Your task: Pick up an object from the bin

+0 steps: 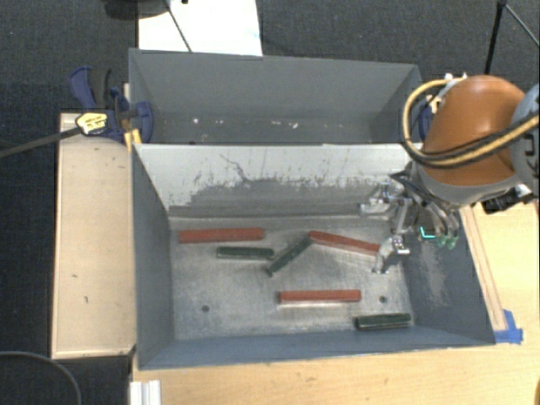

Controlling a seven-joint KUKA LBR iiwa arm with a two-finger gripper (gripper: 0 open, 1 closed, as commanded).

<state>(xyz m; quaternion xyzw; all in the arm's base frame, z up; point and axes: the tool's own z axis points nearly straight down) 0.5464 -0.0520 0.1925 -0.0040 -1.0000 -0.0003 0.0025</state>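
Arm (472, 133) is reaching in from the right, its orange cover (468, 121) and looped cables (413, 116) hanging over the right-hand wall of the grey bin (270, 91). Gripper (388, 260) is sitting low over the right side of the bin floor, its metal tip pointing down and a little leftward. Whether it is spread or closed I cannot tell, as the metal parts are overlapping one another from this angle. Nearest thing: a slanted red stick (342, 243), lying flat on the floor right of centre, its right end running up just beside the gripper tip; contact I cannot tell. Left of that stick a tilted dark green stick (288, 256) is lying at an angle, its upper end near the red one's left end. Further left a dark green stick (245, 252) is lying almost level, and just above it a long red stick (221, 235) is resting close along the back wall. Toward the front a lower red stick (319, 295) is lying level near the middle, well apart from the gripper. A short dark green stick (382, 320) is sitting by the front right corner, below the gripper.
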